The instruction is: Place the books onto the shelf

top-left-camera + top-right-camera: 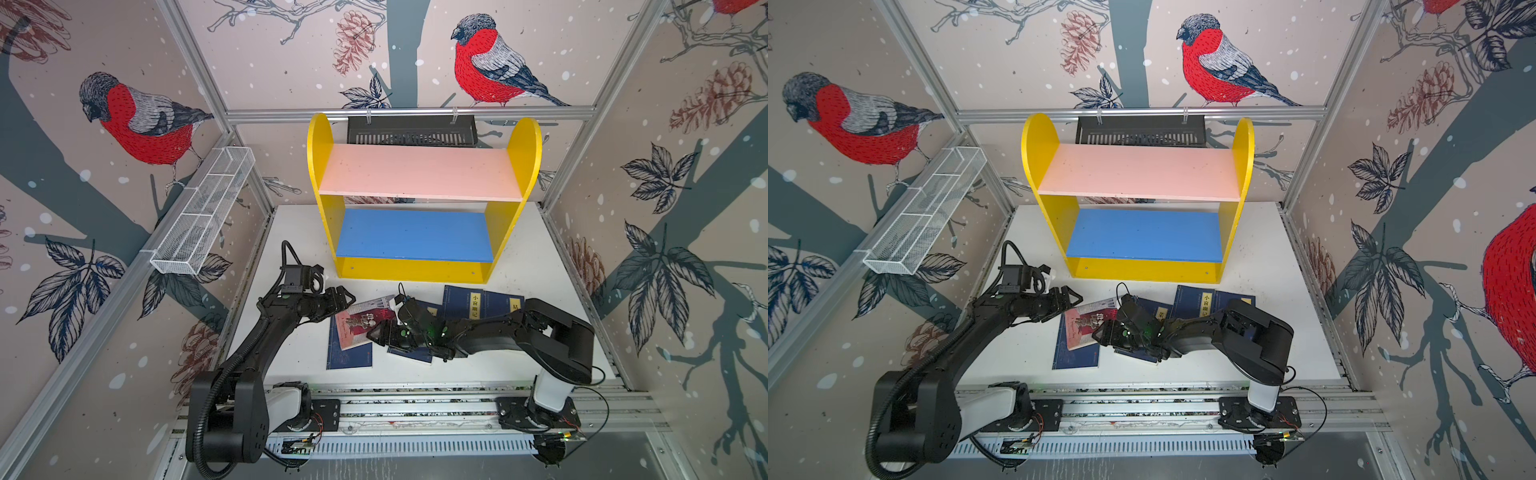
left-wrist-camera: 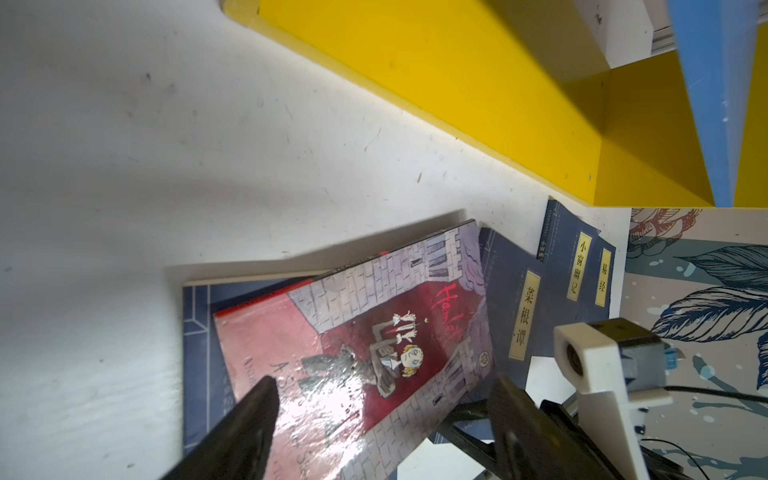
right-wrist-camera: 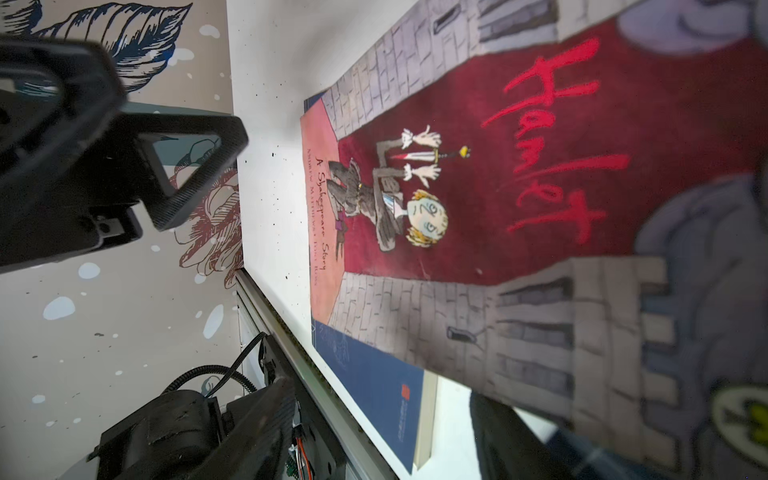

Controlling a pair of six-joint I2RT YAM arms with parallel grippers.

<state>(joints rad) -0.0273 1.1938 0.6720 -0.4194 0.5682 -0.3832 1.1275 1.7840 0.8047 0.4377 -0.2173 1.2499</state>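
The shelf (image 1: 419,172) stands at the back of the white table, its pink upper board and blue lower board (image 1: 413,235) both bare. In front of it lie the books: a grey-and-red illustrated one (image 1: 359,326) resting on a navy one (image 1: 349,357), and several navy ones with yellow labels (image 1: 463,301) further right. My left gripper (image 1: 347,297) hovers open over the illustrated book's far corner (image 2: 384,382). My right gripper (image 1: 376,334) is open at that book's right edge (image 3: 382,399). One of its fingers (image 3: 511,436) sits under the raised edge.
A black slotted tray (image 1: 411,131) hangs on the back wall behind the shelf. A white wire basket (image 1: 208,212) is fixed to the left wall. The arms' rail (image 1: 415,405) runs along the table's front edge. Patterned walls close in three sides.
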